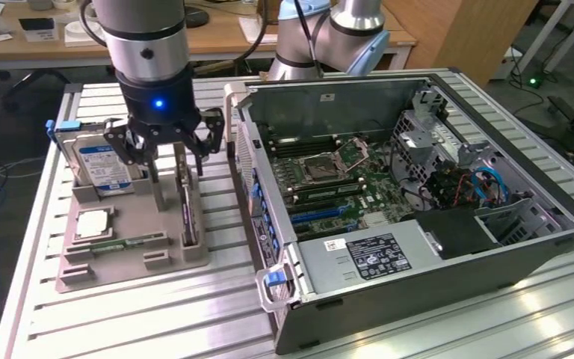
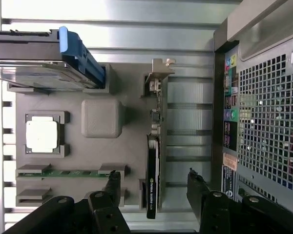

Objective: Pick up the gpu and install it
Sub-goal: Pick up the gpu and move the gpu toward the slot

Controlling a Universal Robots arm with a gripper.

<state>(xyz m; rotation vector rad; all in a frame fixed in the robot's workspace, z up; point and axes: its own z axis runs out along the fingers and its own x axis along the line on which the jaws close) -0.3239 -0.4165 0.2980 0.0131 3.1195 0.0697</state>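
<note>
A silver hard drive (image 1: pixel 102 166) stood at the exterior view's left in a grey tray (image 1: pixel 87 273). Next to it, the gpu (image 1: pixel 186 206) stood on its edge in a slot of that tray. The gripper (image 1: pixel 167 163) hung over the gpu with its fingers spread wide, one on each side, not touching it. The open computer (image 1: pixel 417 288) sat on the right.

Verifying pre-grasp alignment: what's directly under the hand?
The gpu, standing on edge in a slot of the grey holder, lines up between the open hand's fingers, untouched. Its bottom edge sits in the slot, hidden.
</note>
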